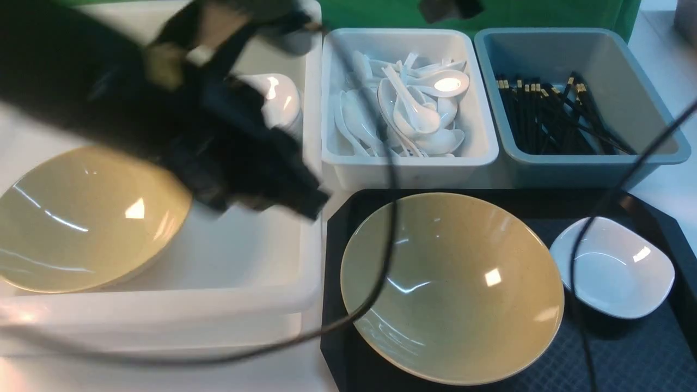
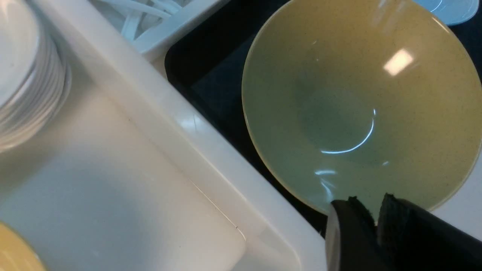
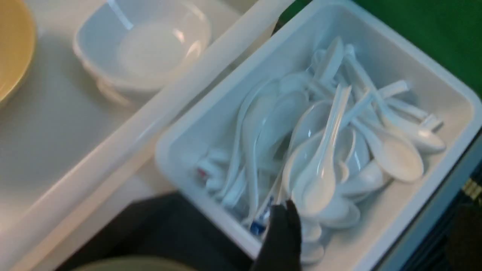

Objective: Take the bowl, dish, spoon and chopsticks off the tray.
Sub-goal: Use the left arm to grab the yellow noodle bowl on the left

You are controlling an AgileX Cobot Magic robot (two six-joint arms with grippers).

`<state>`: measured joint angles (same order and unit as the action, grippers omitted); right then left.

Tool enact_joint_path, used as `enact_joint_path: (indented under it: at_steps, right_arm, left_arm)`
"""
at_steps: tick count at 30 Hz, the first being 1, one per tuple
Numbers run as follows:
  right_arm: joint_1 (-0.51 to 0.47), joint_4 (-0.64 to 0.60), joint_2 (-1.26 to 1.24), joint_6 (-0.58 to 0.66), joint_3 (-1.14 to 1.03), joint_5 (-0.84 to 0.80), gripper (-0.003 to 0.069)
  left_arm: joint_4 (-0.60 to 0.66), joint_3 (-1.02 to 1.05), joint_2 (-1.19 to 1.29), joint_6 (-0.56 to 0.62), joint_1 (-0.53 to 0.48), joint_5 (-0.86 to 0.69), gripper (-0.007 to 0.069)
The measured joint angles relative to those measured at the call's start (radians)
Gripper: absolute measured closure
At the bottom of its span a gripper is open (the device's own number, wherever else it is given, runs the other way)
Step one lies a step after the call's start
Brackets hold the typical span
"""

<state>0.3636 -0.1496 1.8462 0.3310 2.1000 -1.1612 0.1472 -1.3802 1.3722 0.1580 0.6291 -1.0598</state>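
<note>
Front view: bowl (image 1: 452, 288) at nine o'clock on tray (image 1: 626, 348), dish (image 1: 612, 267) at three. Left claw (image 2: 371, 201) slightly parted, empty; right claw (image 3: 282, 226) wide open, empty.

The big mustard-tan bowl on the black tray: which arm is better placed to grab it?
Left, likely: the left gripper hovers beside the mustard-tan bowl; the right gripper is over the white spoon bin.

The bowl (image 1: 452, 288) is sitting on the tray (image 1: 626, 354) with the dish (image 1: 612, 267) lying just to its right, the spoon bin (image 1: 408, 163) and the chopstick bin (image 1: 593, 159) are standing side by side behind the tray, and a large bin (image 1: 218, 261) holding a second bowl (image 1: 81, 218) is sitting to its left.
</note>
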Motion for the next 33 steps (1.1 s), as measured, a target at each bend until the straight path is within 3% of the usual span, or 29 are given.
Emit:
enact_joint_path:
  at_steps: [7,9,14,19,25,28,30,31,32,33]
  right_arm:
    - [-0.001,0.034,-0.231,0.009,-0.136,-0.088,0.0193]
    - [-0.001,0.045,-0.374,0.007,-0.293,-0.091,0.0247]
    - [-0.001,0.045,-0.616,0.007,-0.593,-0.089,0.0347]
    - [-0.001,0.048,-0.831,0.006,-0.873,0.024,0.0447]
    - [-0.001,0.049,-0.913,0.006,-0.986,0.093,0.0476]
    - [-0.001,0.049,-0.911,0.006,-0.993,0.109,0.0476]
    - [-0.001,0.049,-0.910,0.006,-0.993,0.121,0.0476]
    - [-0.001,0.049,-0.910,0.006,-0.993,0.122,0.0476]
    - [-0.002,0.049,-0.910,0.006,-0.993,0.133,0.0476]
    - [-0.002,0.050,-0.910,0.006,-0.993,0.135,0.0476]
  left_arm:
    - [0.061,-0.247,0.297,0.150,0.016,-0.081,0.0262]
    - [0.057,-0.323,0.419,0.168,0.035,-0.109,0.0175]
    - [-0.017,-0.410,0.585,0.172,0.064,-0.131,0.0135]
    - [-0.156,-0.440,0.698,0.163,0.073,-0.092,0.0135]
    - [-0.168,-0.441,0.763,0.096,0.071,-0.052,0.0151]
    - [-0.128,-0.443,0.784,0.069,0.071,-0.053,0.0265]
    - [-0.126,-0.443,0.790,0.053,0.070,-0.057,0.0398]
    - [-0.124,-0.444,0.790,0.053,0.070,-0.057,0.0398]
    - [-0.096,-0.450,0.780,0.046,0.067,-0.076,0.0457]
    - [-0.091,-0.452,0.772,0.043,0.067,-0.081,0.0468]
